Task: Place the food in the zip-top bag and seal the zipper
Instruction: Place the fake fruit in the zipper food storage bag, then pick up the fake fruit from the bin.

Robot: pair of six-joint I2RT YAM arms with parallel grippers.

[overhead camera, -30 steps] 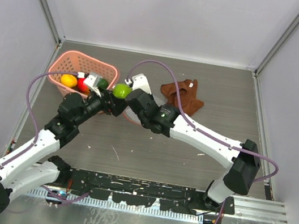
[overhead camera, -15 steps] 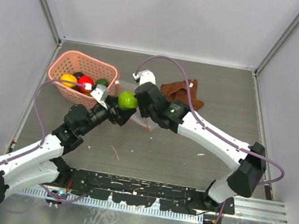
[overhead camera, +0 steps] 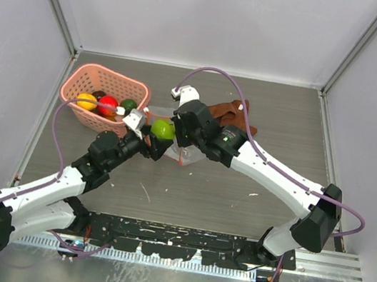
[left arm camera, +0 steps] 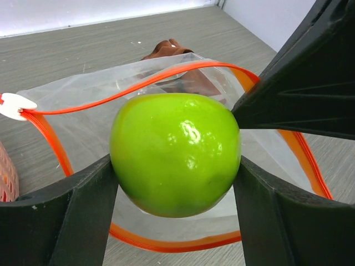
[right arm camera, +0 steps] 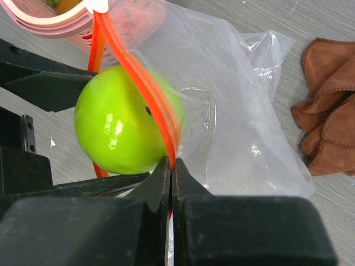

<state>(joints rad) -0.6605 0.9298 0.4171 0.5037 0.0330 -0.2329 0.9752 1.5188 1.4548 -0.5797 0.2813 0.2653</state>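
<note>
My left gripper (overhead camera: pixel 161 136) is shut on a shiny green apple (overhead camera: pixel 163 129), which fills the left wrist view (left arm camera: pixel 175 152). It holds the apple at the open mouth of the clear zip-top bag (left arm camera: pixel 83 122). The bag's red zipper (left arm camera: pixel 144 83) loops around behind and below the apple, its white tab (left arm camera: pixel 15 105) at the left. My right gripper (right arm camera: pixel 171 166) is shut on the zipper strip (right arm camera: pixel 141 77) and holds the bag (right arm camera: pixel 238 111) up, mouth open, with the apple (right arm camera: pixel 119 127) beside the strip.
A pink perforated basket (overhead camera: pixel 87 78) at the back left holds an orange, a red and dark green fruits. A crumpled brown cloth (overhead camera: pixel 232 116) lies behind the bag, partly under my right arm.
My left gripper has lowered the apple a little at the bag's mouth. My right gripper has moved a little with the bag.
</note>
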